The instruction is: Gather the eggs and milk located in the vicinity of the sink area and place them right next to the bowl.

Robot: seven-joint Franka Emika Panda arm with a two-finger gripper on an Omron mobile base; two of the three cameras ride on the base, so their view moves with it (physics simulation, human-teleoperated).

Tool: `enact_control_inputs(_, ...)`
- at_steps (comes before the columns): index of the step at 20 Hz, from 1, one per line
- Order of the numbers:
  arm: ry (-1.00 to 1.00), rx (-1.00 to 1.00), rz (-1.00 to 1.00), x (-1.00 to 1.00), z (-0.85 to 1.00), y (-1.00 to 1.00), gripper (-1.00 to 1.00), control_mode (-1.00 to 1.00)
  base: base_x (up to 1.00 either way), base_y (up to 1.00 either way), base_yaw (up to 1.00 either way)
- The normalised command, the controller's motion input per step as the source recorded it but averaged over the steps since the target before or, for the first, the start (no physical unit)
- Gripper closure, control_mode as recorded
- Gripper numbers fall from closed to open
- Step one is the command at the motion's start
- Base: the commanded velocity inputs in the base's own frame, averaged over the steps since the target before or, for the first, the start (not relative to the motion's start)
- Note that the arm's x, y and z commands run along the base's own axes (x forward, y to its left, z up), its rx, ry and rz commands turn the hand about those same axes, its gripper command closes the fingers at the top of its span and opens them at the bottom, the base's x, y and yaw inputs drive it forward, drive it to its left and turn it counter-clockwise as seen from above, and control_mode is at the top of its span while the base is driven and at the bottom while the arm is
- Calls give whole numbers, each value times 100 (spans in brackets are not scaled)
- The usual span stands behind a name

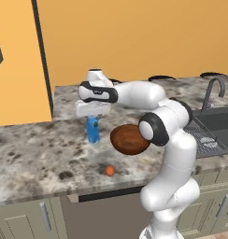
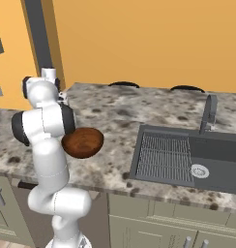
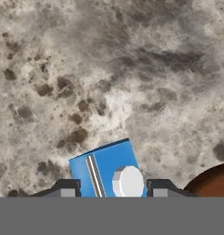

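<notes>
Claw (image 3: 113, 189): seen in the hand view as 2 dark finger tips set close on either side of the blue carton's top; the gap between them is narrow and taken up by the carton. Actual pressure on the carton cannot be told.
Milk (image 1: 92, 129): a small bright-blue carton, held upright directly below the hand in the left base view, with its base at or just above the counter; which of the 2 cannot be told. A white round cap is seen on its top in the hand view.
Bowl (image 1: 129, 139): a glossy reddish-brown wooden bowl, just beside the milk on the sink side, partly hidden by the arm's elbow.
Egg (image 1: 110, 171): 1 orange-brown egg is seen on the counter, near the front edge, in front of the bowl.
Counter (image 2: 154, 109): speckled grey-brown stone.
Sink (image 2: 216, 155): a dark recessed basin with a gooseneck tap, well apart from the milk, beyond the bowl.
Step in hand: judged to be the setting down of the milk next to the bowl.
Next move: judged to call for the carton to be seated flat, the fingers to be parted, and the hand to be lifted straight up so the carton is not tipped.
</notes>
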Motion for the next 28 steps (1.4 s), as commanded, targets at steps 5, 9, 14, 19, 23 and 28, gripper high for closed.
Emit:
enact_control_inputs(5,1,0,-3,0,0,-35,100,-100,0,0,0)
enact_control_inputs(9,4,0,-18,8,0,0,100,-100,0,0,0)
enact_control_inputs(14,1,0,-25,6,0,-1,100,-100,0,0,0)
enact_control_inputs(19,0,-5,-24,0,0,-1,100,-100,0,0,0)
enact_control_inputs(23,-2,-3,-9,-5,-4,-12,100,-100,0,0,0)
enact_control_inputs(28,-1,0,0,0,-29,-13,100,-100,0,0,0)
